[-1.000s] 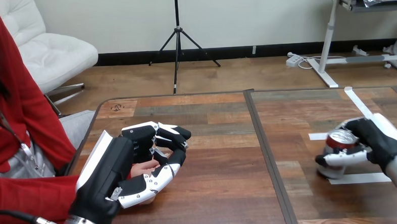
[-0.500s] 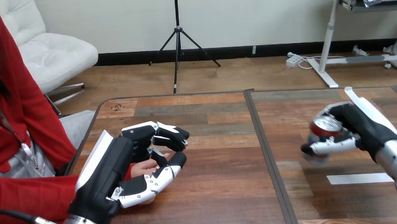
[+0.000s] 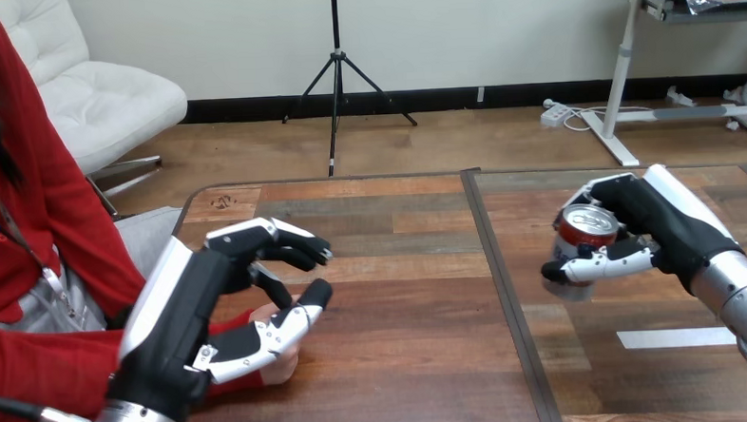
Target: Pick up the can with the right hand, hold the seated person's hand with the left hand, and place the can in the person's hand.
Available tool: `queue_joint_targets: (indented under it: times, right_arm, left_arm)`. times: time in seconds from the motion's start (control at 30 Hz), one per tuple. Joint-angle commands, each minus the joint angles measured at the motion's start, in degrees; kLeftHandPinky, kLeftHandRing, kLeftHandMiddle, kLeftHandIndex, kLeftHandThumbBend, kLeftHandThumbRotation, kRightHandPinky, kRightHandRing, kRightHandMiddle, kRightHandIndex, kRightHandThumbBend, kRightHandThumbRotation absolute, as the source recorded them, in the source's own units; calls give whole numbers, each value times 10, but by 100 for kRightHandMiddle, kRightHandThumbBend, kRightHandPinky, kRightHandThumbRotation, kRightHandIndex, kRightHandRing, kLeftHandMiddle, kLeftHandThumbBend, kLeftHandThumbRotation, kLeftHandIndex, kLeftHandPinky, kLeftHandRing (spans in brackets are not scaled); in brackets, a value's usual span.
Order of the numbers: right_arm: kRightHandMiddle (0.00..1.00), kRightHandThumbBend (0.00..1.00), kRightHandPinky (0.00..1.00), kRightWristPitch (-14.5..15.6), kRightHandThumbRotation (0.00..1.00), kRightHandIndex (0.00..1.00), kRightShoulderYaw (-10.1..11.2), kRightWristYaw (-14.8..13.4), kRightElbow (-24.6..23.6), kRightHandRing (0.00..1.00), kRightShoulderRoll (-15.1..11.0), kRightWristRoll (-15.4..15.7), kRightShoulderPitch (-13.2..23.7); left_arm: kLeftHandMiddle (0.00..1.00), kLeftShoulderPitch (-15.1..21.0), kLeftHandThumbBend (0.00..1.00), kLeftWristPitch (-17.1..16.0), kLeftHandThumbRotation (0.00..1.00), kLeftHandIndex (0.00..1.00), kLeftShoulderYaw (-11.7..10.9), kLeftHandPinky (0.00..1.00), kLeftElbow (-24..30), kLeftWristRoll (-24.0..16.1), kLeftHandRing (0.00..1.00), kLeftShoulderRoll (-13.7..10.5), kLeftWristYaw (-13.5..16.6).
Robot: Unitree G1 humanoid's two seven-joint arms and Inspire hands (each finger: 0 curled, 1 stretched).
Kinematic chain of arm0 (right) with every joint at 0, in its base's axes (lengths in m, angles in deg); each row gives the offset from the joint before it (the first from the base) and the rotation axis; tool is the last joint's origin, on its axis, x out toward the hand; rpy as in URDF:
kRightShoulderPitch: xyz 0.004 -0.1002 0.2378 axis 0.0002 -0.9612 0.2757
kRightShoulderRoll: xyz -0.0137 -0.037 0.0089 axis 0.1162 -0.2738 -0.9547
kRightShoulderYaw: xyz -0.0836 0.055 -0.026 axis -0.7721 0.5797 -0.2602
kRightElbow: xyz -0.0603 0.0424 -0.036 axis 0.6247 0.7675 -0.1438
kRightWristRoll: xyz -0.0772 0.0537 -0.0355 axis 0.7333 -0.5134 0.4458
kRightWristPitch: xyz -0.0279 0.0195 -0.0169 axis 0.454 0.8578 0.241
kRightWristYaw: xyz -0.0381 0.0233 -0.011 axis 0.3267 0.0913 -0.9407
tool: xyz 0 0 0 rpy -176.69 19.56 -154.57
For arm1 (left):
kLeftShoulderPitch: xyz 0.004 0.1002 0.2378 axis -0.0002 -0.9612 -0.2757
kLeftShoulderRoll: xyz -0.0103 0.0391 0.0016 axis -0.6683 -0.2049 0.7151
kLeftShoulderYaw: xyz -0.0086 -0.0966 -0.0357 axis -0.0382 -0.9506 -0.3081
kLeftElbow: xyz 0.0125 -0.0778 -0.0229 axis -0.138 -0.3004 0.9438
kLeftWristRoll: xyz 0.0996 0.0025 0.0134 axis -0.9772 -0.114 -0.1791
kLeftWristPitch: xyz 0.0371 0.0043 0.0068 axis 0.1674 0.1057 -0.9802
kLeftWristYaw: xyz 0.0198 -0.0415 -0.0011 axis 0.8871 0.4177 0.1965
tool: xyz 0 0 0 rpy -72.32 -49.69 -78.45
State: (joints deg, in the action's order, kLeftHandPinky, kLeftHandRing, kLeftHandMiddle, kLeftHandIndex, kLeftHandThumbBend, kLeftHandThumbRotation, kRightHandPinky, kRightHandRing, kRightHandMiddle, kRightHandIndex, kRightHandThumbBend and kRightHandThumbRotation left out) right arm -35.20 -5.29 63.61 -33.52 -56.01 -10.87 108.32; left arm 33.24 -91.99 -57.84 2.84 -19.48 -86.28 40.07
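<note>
Wooden table | left hand empty, held above the person's hand, near left | right hand grips the can, raised clear of the table, well apart | step: carrying, it seems | next: likely bring can leftward into the person's hand, then release

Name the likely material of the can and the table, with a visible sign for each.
The can: probably metal, shiny; silvery top rim above a red side. The table: looks like wood, matte; grain and mixed brown planks, possibly laminate.
</note>
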Motion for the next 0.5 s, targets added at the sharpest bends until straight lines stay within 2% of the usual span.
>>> queue_joint_targets:
  times: [0.0, 0.2, 0.4, 0.47]
  right_arm:
    - [46, 72, 36, 0, 0, 50, 24, 8, -67, 41, -16, -16, 7]
    - [46, 72, 36, 7, 0, 50, 29, 17, -98, 40, -17, -17, -4]
    - [46, 72, 36, 7, 0, 50, 33, 23, -114, 40, -16, -17, -12]
    - [46, 72, 36, 8, 0, 50, 33, 25, -119, 40, -16, -16, -13]
  left_arm:
    - [66, 35, 52, -15, 5, 56, -19, 43, 41, -33, 64, -15, 20]
    - [66, 30, 63, 2, 11, 60, -31, 46, 64, -101, 64, -23, 41]
    - [68, 26, 75, 30, 18, 65, -40, 51, 89, -172, 66, -36, 49]
    - [70, 26, 83, 37, 21, 67, -41, 52, 95, -194, 67, -39, 52]
